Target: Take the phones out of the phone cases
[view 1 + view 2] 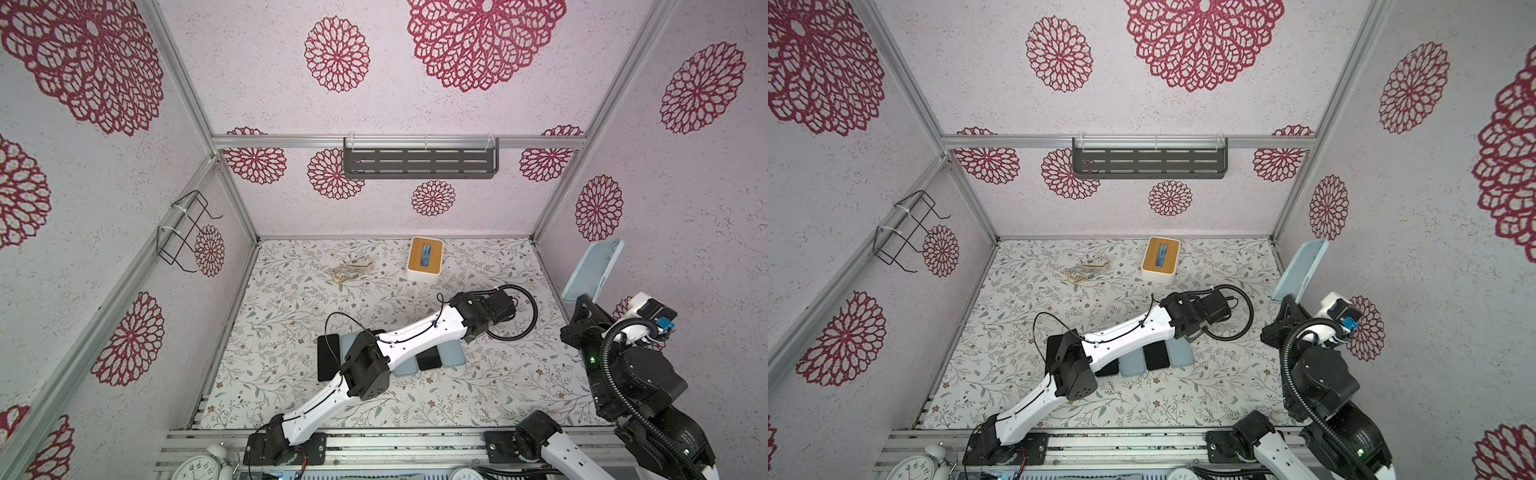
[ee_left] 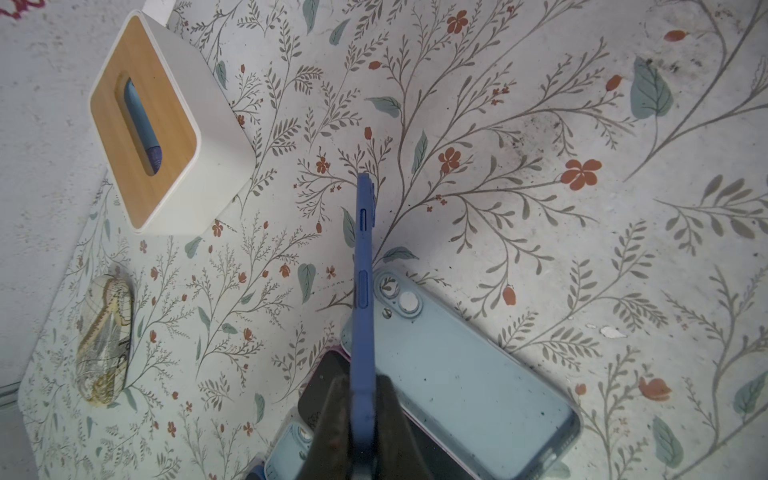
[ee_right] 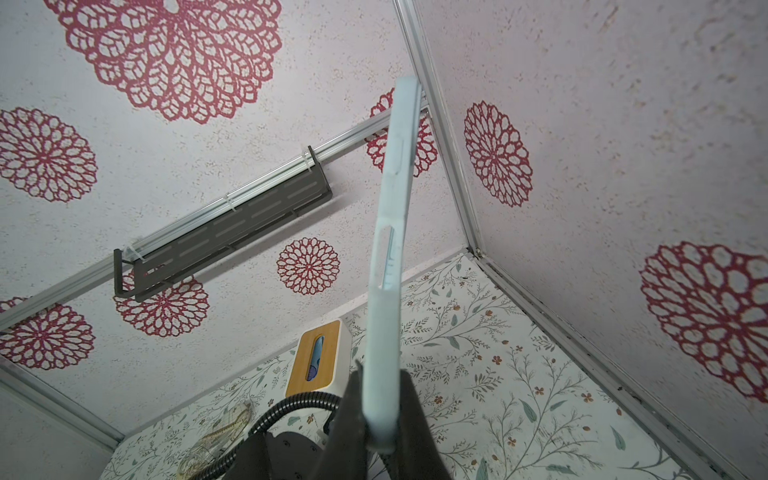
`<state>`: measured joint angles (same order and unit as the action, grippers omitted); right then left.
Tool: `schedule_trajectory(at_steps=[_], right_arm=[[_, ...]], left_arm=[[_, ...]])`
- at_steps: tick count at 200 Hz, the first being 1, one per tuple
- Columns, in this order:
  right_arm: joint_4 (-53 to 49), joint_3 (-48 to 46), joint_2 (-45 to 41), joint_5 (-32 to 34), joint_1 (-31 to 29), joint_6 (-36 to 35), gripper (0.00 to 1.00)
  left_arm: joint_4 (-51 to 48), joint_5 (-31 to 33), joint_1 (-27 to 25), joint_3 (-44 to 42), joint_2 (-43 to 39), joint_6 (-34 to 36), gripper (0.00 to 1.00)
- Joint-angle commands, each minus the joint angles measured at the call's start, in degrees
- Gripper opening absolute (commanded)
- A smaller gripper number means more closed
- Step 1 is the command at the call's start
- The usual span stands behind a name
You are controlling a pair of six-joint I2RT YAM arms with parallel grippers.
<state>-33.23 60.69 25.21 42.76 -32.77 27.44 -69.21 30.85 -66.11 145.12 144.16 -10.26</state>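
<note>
Two pincers are each pressed onto the short end of a slim case. The left pincer (image 2: pixel 362 386) pinches a blue case (image 2: pixel 362 257). The left wrist view shows it edge-on, its long axis running straight out from the tips and its side buttons towards the camera. Whether a phone sits inside cannot be told. Both top views hide this grip beneath the arm's wrist housing (image 1: pixel 482 311).

Below that pincer a pale blue handset (image 2: pixel 457 382) lies flat on the floral surface (image 2: pixel 582 270), back up, its lens rings at the end farther out from the tips. A black slab (image 2: pixel 328 382) lies just beside it. In a top view these belong to a row of flat handsets (image 1: pixel 430 359) partly covered by the forearm.

The right pincer (image 3: pixel 382 374) is raised clear of the surface and clamps a pale blue case (image 3: pixel 392 208), whose long axis extends up and away from the tips towards the enclosure's far corner. The right wrist view gives only its thin edge with a side slot. Both top views show its broad face (image 1: pixel 592 270) (image 1: pixel 1300 270). Ahead of and below this pincer stands a tissue box (image 3: pixel 318 357).
</note>
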Motion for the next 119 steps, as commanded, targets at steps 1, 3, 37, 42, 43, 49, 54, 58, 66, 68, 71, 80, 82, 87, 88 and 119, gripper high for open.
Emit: schedule_trajectory(at_steps=[1, 3, 37, 42, 43, 49, 54, 58, 66, 68, 71, 80, 82, 87, 88, 119], right_arm=[[2.5, -0.3, -0.4, -0.8, 0.2, -1.2, 0.00], [2.4, -0.4, -0.4, -0.8, 0.2, -1.2, 0.00], [2.3, -0.7, -0.9, -1.0, 0.2, -1.2, 0.00], [2.1, -0.6, -1.0, -1.0, 0.2, -1.0, 0.00], [2.0, -0.6, -1.0, -1.0, 0.2, -1.0, 0.00], [1.6, -0.6, -1.1, -1.1, 0.2, -0.7, 0.00], [1.1, -0.7, -1.2, -1.0, 0.2, -0.4, 0.00], [0.7, -0.8, -1.5, -1.0, 0.2, -0.1, 0.00], [0.3, -1.3, -2.0, -0.9, 0.1, 0.2, 0.00], [0.2, -1.5, -2.1, -0.9, 0.2, 0.3, 0.00], [0.2, -1.6, -2.2, -0.9, 0.2, 0.3, 0.00], [-0.2, -2.2, -2.7, -0.6, 0.2, 0.5, 0.00], [-0.3, -2.2, -2.6, -0.7, 0.2, 0.6, 0.00], [-0.8, -2.3, -2.8, -0.7, 0.2, 0.8, 0.00], [-0.9, -2.3, -2.8, -0.7, 0.2, 0.8, 0.00], [-5.2, -3.6, -5.3, 0.3, 0.2, 4.1, 0.00]], left_arm=[[4.2, 3.5, -2.4, -1.3, -0.1, 2.6, 0.10], [4.6, 3.5, -2.5, -1.5, -0.1, 2.6, 0.10], [8.3, 5.0, -4.7, -4.8, -2.5, 2.3, 0.09], [8.6, 5.1, -4.9, -5.2, -2.9, 2.1, 0.09], [8.6, 5.1, -5.0, -5.3, -2.9, 2.1, 0.09], [8.6, 5.1, -5.1, -5.8, -3.3, 1.7, 0.09], [8.6, 5.4, -5.2, -6.2, -3.7, 1.3, 0.09], [8.6, 5.9, -5.4, -6.6, -4.0, 1.1, 0.09], [9.0, 7.1, -5.6, -7.8, -5.0, 0.9, 0.09], [9.2, 7.4, -5.7, -8.2, -5.2, 0.9, 0.09], [9.5, 7.8, -5.7, -8.9, -5.7, 0.9, 0.09], [11.1, 8.4, -5.7, -11.1, -7.2, 0.8, 0.09], [11.3, 8.5, -5.8, -11.5, -7.6, 0.8, 0.09], [11.9, 8.9, -5.8, -12.8, -8.6, 0.5, 0.09], [12.0, 9.0, -5.8, -13.0, -8.8, 0.4, 0.09], [15.7, 13.6, -5.4, -22.4, -16.6, -1.8, 0.09]])
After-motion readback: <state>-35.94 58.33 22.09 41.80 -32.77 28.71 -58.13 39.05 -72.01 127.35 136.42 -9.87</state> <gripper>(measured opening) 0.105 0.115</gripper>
